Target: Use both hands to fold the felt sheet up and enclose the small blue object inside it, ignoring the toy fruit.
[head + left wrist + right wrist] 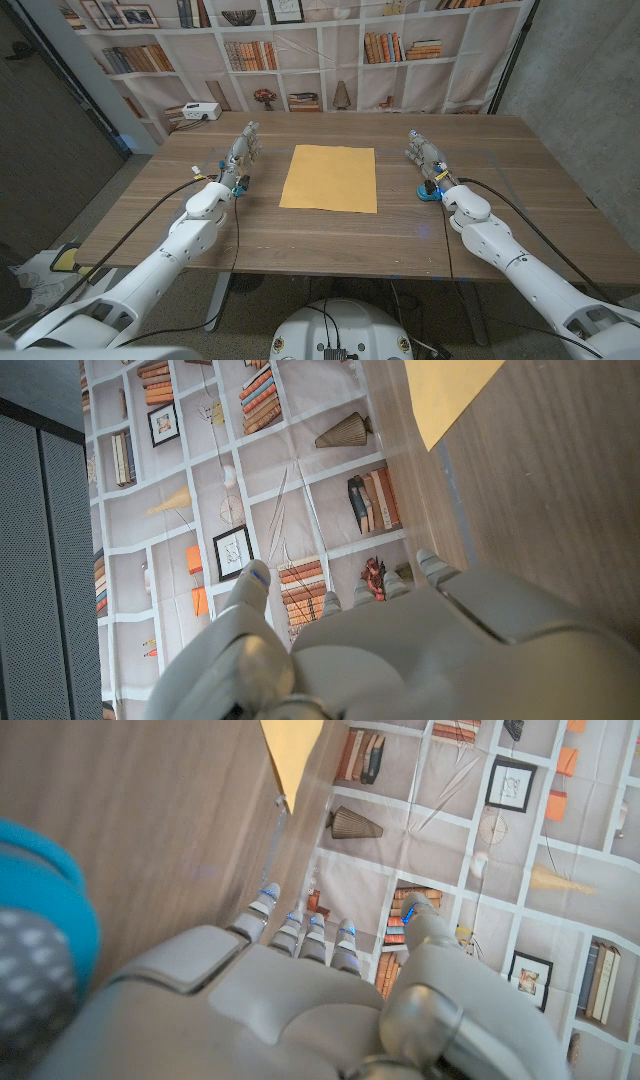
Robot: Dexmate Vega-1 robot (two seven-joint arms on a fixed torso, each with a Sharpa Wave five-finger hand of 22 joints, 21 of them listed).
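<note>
head view – felt: felt sheet (329, 179) lies flat, unfolded, mid surface (330, 235); no fold started, whole task left.
head view – left hand: left hand (240, 152) stands just left of sheet, apart from it, fingers straight and apart, holds nothing.
head view – right hand: right hand (425, 153) right of sheet, well apart, fingers out, nothing held.
head view – blue object: small blue object (430, 190) sits by right wrist, off the sheet; not yet placed.
head view – toy fruit: none made out.
left wrist view: sheet corner near frame edge, rest cut off; fingertips (254, 578) free.
right wrist view: blue blur beside hand, prob. the object, too blurred to be sure; sheet corner cut off.
</note>
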